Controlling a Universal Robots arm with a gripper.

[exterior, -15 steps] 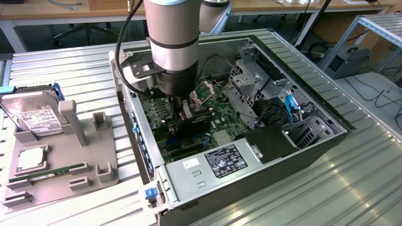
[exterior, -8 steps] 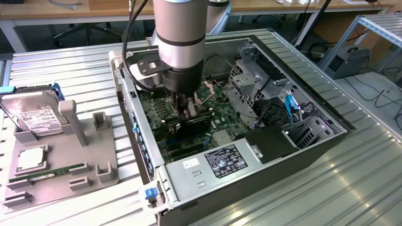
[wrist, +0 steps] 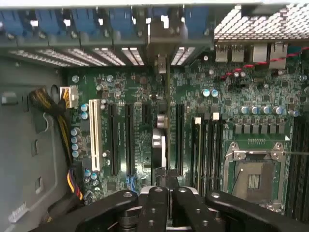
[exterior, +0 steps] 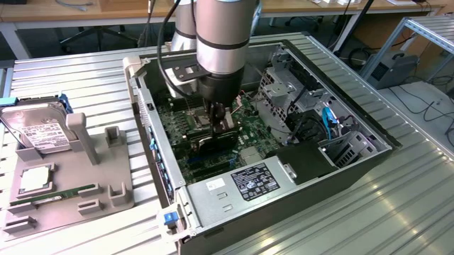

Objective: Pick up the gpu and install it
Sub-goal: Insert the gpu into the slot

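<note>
The gpu (exterior: 212, 142) stands on edge inside the open computer case (exterior: 369, 159), over the motherboard's expansion slots. In the wrist view the gpu (wrist: 161, 140) runs edge-on as a thin dark strip, its pale bracket meeting the case's rear slot wall. My gripper (exterior: 221, 123) hangs straight down into the case with its fingers shut together, tips right at the card's upper edge. In the wrist view the gripper (wrist: 168, 191) sits directly above that edge. Whether the tips press on the card I cannot tell.
The grey holder tray (exterior: 114, 199) at the exterior view's left carries a silver hard drive (exterior: 39, 133), a CPU (exterior: 35, 180) and a memory stick (exterior: 53, 194). Inside the case are the power supply (exterior: 248, 183), drive cages (exterior: 284, 87), the CPU socket (wrist: 253, 176) and a cable bundle (wrist: 50, 113).
</note>
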